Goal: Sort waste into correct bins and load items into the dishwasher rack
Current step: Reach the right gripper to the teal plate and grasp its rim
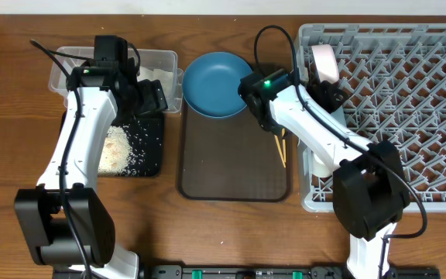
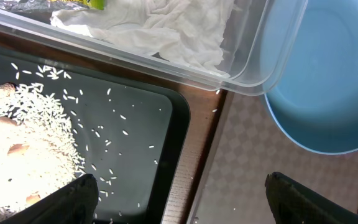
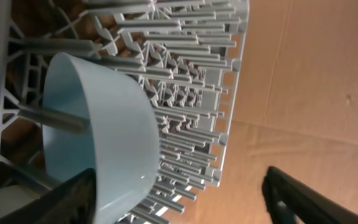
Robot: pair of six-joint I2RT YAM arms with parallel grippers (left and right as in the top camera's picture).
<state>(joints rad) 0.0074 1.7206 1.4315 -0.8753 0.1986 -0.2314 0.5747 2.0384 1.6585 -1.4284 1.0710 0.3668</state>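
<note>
At far left, one clear tub [image 1: 169,56] holds one tissue [image 2: 160,28] and one wrapper [image 2: 86,4], just beside one black tray [image 1: 149,155] of rice [image 1: 116,151]; the left gripper [image 2: 179,202] hangs over it, spread wide. One dark-blue bowl [image 1: 217,84] and two chopsticks [image 1: 281,151] sit on the brown tray [image 1: 235,170]. The right gripper [image 3: 179,196], also spread, faces one light-blue bowl [image 3: 104,137] on edge among the rack [image 1: 409,116] pegs.

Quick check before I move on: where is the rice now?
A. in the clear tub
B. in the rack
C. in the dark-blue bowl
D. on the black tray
D: the rice lies heaped and scattered on the black tray, while the tub beside it holds tissue.
</note>
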